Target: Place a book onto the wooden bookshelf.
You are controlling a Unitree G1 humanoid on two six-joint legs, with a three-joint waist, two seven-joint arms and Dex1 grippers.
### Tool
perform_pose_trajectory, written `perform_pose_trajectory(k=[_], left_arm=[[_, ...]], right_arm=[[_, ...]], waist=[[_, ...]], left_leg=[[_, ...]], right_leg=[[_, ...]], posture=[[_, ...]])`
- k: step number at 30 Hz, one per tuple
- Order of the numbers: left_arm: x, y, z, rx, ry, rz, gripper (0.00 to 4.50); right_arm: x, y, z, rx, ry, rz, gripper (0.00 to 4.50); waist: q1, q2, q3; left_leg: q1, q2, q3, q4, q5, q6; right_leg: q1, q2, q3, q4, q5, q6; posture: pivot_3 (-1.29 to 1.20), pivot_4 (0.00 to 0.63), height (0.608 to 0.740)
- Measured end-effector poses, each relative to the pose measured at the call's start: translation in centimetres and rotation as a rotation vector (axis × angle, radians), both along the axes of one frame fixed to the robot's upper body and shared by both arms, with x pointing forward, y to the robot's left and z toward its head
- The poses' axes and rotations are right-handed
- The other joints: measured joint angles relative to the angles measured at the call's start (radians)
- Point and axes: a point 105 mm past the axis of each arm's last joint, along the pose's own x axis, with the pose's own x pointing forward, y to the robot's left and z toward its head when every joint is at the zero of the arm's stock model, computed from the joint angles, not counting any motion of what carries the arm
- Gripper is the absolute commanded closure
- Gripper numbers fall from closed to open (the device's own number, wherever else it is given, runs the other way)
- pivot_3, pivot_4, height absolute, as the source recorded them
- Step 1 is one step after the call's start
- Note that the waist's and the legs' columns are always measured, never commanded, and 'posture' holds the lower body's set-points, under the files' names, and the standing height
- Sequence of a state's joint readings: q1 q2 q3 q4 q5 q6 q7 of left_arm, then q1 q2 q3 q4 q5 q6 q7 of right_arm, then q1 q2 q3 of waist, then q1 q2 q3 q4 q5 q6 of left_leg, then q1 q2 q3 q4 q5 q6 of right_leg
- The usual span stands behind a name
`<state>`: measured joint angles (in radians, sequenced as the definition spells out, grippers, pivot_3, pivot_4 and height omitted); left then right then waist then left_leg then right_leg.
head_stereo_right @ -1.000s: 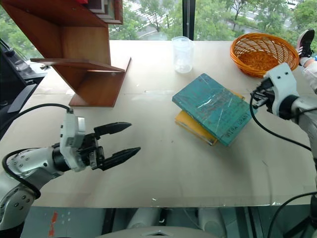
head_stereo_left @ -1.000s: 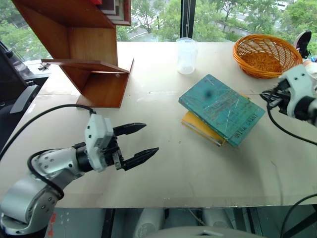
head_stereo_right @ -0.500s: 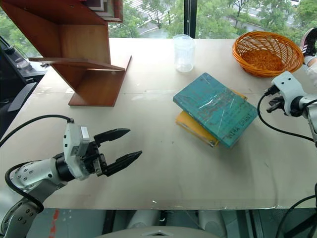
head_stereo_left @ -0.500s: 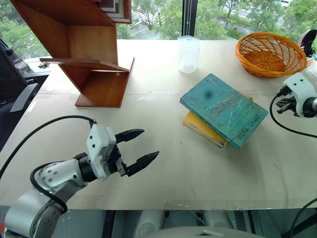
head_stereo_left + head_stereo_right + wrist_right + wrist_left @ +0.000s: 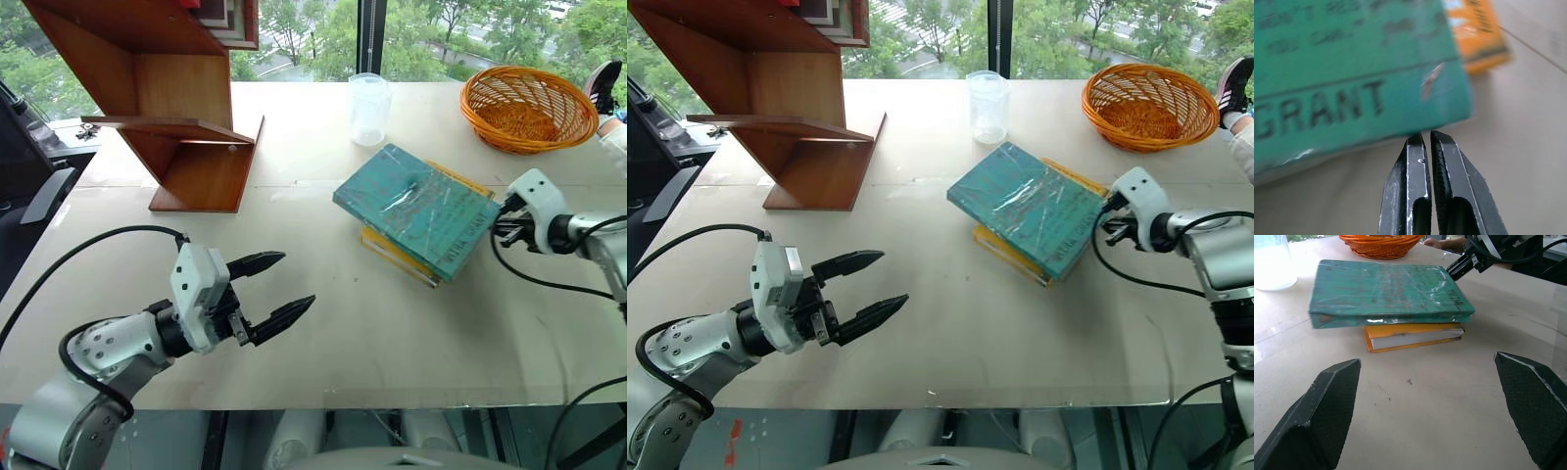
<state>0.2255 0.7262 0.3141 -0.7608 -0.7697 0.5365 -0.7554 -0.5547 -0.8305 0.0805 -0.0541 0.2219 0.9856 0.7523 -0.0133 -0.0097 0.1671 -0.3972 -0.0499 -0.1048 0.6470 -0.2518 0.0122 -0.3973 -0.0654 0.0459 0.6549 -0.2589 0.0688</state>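
The teal book [image 5: 416, 209] is resting on top of the yellow book [image 5: 404, 253], right of the table's centre, with its lettered edge turned toward three o'clock. My right gripper [image 5: 1426, 139] is pressing its two black fingers tightly together with nothing between them, and their tips are sitting right at that lettered edge of the teal book, at about three o'clock from it. My left gripper [image 5: 278, 287] is hovering over the near left part of the table [image 5: 343, 333], its fingers spread wide and holding nothing, pointing toward the books from about eight o'clock and well apart from them. The wooden bookshelf [image 5: 167, 108] is standing at about ten o'clock from the books, far from both. A clear plastic cup [image 5: 368, 109] is standing at twelve o'clock from the books, and an orange wicker basket [image 5: 529, 108] is sitting at about one o'clock.
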Motion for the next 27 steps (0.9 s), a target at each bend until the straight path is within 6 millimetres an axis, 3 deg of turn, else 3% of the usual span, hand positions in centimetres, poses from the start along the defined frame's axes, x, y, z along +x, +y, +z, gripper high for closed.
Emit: perform_pose_trajectory(k=[6,12,14,18,19,25,27], left_arm=[[0.4,0.4,-0.3,-0.006,0.014,0.048,0.0],[2.1,1.1,-0.5,-0.031,0.025,0.148,0.0],[3.3,1.7,-1.1,-0.032,0.072,0.227,0.0],[5.1,2.0,-2.3,-0.122,0.238,0.291,0.0],[5.9,1.9,-2.6,-0.207,0.316,0.301,0.0],[8.3,1.1,-3.7,-0.443,0.54,0.337,0.0],[9.8,0.1,-3.8,-0.585,0.64,0.339,0.0]], right_arm=[[-0.3,2.9,0.2,0.034,-0.016,0.043,4.47],[-0.9,3.1,0.2,0.042,-0.052,0.064,4.47],[-1.8,2.8,0.6,0.1,-0.16,0.119,4.47],[-5.1,2.3,2.3,0.255,-0.291,0.211,3.18],[-7.1,2.0,2.8,0.337,-0.323,0.25,2.65],[-10.9,2.2,3.8,0.442,-0.4,0.342,0.11],[-12.1,1.9,4.6,0.447,-0.459,0.347,0.04]], waist=[[0.0,0.0,0.0],[0.009,-0.001,-0.001],[0.016,-0.001,-0.001],[0.023,-0.001,-0.001],[0.028,-0.001,-0.001],[0.016,-0.003,-0.002],[0.017,-0.003,-0.002]], left_leg=[[0.0,0.0,-0.001,0.0,0.0,0.0],[0.0,-0.001,-0.003,0.001,0.0,0.0],[-0.001,-0.001,-0.004,0.001,0.0,0.0],[-0.001,-0.001,-0.004,0.002,0.0,0.0],[-0.001,-0.001,-0.005,0.003,0.0,0.0],[0.004,0.0,-0.005,0.004,0.0,0.0],[0.006,-0.001,-0.005,0.005,0.0,0.0]], right_leg=[[0.0,0.0,0.0,0.0,0.0,0.0],[0.0,-0.001,-0.003,0.001,0.0,0.0],[0.0,-0.001,-0.003,0.001,0.0,0.0],[0.0,0.0,-0.003,0.003,0.0,0.0],[0.001,0.0,-0.004,0.003,0.0,0.0],[0.004,0.002,-0.003,0.007,0.0,0.0],[0.006,0.001,-0.003,0.006,0.0,0.001]], posture=[[0.0,0.15,0.74],[0.0,0.15,0.74],[0.0,0.15,0.74],[0.0,0.15,0.74],[0.0,0.15,0.74],[0.0,0.15,0.74],[0.0,0.15,0.74]])
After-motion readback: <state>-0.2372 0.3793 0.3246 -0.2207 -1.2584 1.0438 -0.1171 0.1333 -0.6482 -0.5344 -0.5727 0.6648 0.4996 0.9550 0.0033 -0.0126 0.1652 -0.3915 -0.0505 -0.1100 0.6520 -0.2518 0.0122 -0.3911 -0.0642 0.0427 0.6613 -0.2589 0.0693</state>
